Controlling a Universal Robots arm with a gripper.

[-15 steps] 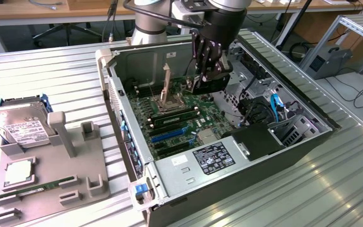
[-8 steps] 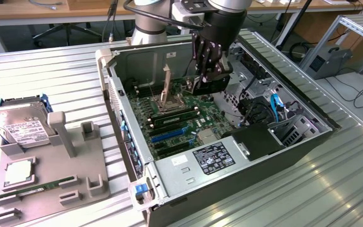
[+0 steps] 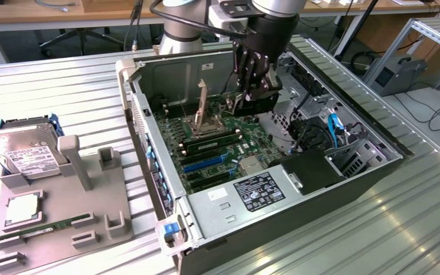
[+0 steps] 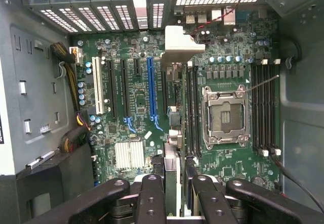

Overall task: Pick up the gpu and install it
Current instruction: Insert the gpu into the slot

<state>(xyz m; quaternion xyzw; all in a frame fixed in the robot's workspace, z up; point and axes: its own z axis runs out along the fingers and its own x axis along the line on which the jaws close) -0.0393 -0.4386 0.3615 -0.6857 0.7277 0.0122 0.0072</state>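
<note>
— Have the fingers got anything?
— Yes, they're closed about halfway onto the gpu, one finger on each face. It hangs edge-on between them, inside the open computer case on the bench.
— What's beneath the fingers?
— The motherboard. The long blue slot is just to one side of the card, the open processor socket to the other.
— And outside the case?
— Well away from the fingers, a grey holder carries a hard drive, a processor chip and a RAM stick.
</note>
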